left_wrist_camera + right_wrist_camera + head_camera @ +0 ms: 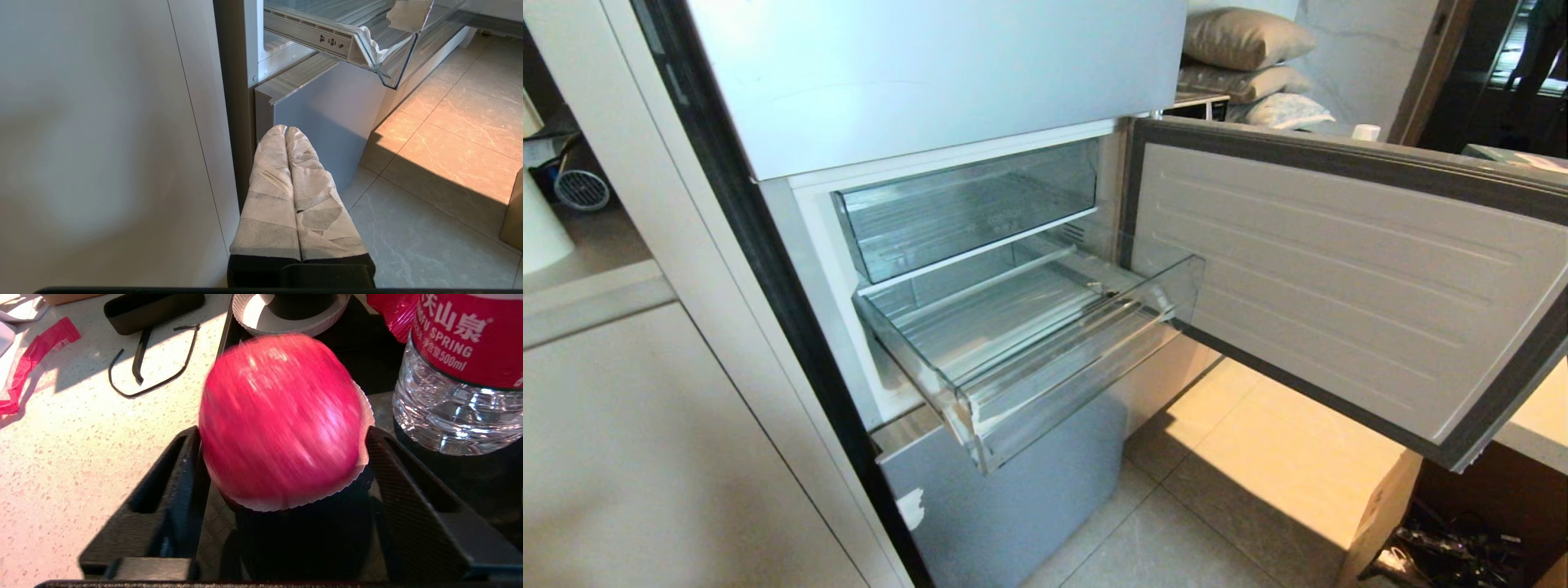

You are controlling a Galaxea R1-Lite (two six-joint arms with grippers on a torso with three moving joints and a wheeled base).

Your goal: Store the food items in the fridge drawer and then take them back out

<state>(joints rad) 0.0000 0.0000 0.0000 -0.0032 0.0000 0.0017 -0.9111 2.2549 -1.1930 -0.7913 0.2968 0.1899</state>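
Bracketing the apple (282, 416) for pickup
The right hand (282, 473) is held open, its fingers flanking the apple, untouched, so it can be gripped.

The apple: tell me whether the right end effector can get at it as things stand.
Probably yes. The right end effector has its jaws spread to either side of the apple, which sits in a white paper cup. Nothing lies between them; the water bottle stands just beside.

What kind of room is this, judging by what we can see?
Most likely a home kitchen: a tall fridge stands open with its clear drawer pulled out, beige cabinets beside it, and an apple and water bottle on a speckled countertop.
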